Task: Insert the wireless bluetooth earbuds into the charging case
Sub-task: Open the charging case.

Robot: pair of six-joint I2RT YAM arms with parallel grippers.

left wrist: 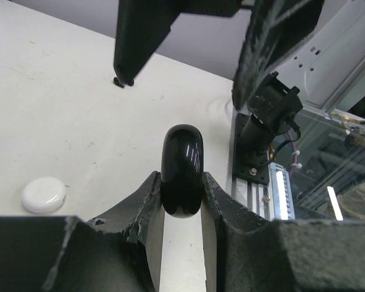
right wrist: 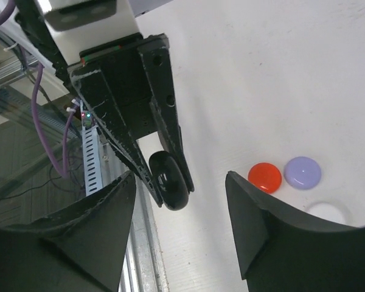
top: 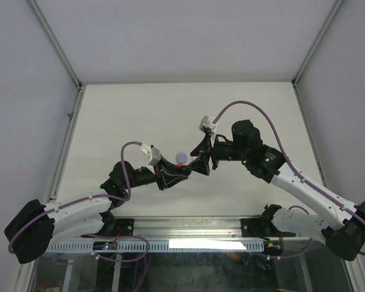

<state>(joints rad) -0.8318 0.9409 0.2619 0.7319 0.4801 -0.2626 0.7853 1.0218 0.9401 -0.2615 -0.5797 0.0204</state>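
You can see the lower half of the glossy black piece [left wrist: 182, 159]; the left fingers [left wrist: 145, 210] hold its sides. The right finger [right wrist: 261, 225] clips the white disc [right wrist: 330, 212]. That black speck [left wrist: 118, 81], maybe an earbud, is too small to tell.

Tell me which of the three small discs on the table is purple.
The lavender disc, flanked by the red disc and the white disc.

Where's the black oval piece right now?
The black oval piece is pinched in the left gripper, centre of the left wrist view; a white puck lies on the table at frame left.
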